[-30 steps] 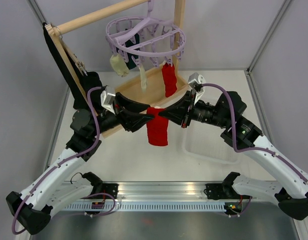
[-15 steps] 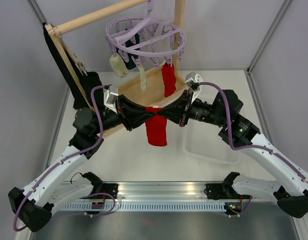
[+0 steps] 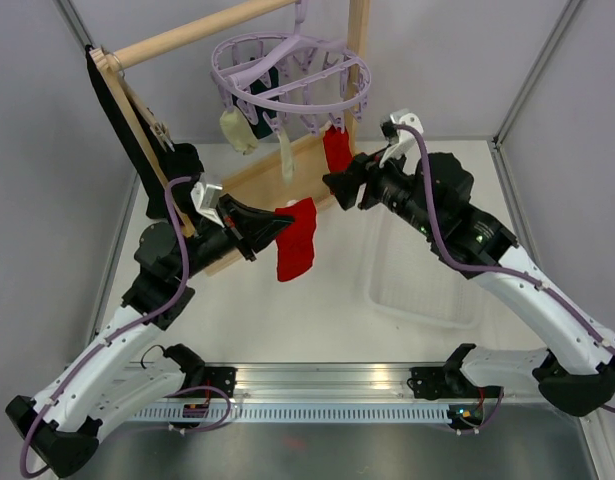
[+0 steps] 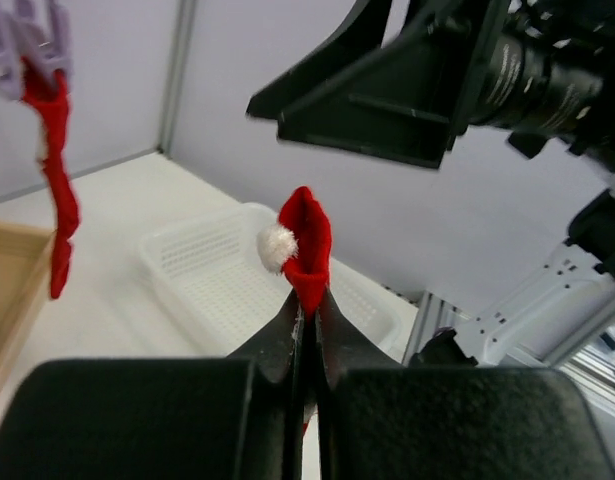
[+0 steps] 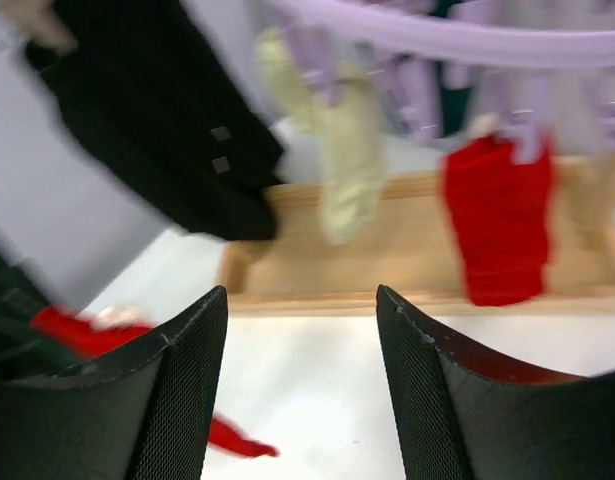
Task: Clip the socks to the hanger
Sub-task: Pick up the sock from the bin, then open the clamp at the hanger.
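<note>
Between the arms, a red sock (image 3: 297, 240) hangs limp above the table. It is soft and plain, with a fluffy white patch by its top edge, and is pinched by the left gripper (image 4: 307, 305), whose fingers are pressed tight on the cloth. Beyond, the right gripper (image 5: 302, 300) is spread and holds nothing, near the lavender hanger (image 3: 292, 75), which carries a second red sock (image 3: 337, 150), cream socks (image 3: 237, 130) and a teal sock (image 3: 265, 95).

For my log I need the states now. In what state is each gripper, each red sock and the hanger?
left gripper: shut on the loose red sock
right gripper: open, holding nothing
loose red sock: dangling from left gripper, not clipped
other red sock: clipped to hanger
hanger: hanging from wooden rack
</note>
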Controlling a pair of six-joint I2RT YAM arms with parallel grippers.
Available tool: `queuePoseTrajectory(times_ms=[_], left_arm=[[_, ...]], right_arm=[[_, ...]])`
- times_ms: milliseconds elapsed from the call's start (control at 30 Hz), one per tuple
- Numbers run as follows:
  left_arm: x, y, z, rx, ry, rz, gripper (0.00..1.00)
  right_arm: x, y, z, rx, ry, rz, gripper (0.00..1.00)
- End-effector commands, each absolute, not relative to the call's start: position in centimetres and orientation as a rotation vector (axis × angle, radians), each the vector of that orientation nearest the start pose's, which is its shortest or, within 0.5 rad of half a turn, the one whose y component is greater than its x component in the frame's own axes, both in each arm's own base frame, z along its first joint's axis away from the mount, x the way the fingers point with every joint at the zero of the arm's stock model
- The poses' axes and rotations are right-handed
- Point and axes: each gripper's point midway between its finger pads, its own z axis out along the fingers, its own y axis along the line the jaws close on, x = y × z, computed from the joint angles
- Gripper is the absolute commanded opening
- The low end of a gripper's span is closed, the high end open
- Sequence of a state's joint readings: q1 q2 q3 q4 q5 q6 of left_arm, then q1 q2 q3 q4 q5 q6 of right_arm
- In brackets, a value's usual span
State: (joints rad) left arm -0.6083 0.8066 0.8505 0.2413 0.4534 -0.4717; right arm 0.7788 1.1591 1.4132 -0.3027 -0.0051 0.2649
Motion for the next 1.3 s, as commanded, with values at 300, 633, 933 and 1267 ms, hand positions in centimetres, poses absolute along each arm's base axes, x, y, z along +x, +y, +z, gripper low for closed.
queuePoseTrajectory(times_ms=[300, 633, 933, 1267], left_arm=[[19.9, -21.4, 37.4, 0.433, 1.468, -0.972, 0.02], [18.4, -21.3, 37.2, 0.501, 1.474, -0.982, 0.02], [18.2, -21.4, 37.3, 0.532, 1.456, -0.980, 0.02], [17.5, -21.0, 37.7, 0.547, 1.434, -0.975, 0.02]], right_arm=[[41.4, 17.7, 40.0, 0.012, 1.738, 0.308, 0.65], [45.7, 17.0, 40.1, -0.090, 1.614, 0.337, 0.65], [46.0, 19.6, 41.9, -0.214, 1.515, 0.435, 0.61], [46.5, 22.0, 42.1, -0.234, 1.476, 0.450, 0.57]])
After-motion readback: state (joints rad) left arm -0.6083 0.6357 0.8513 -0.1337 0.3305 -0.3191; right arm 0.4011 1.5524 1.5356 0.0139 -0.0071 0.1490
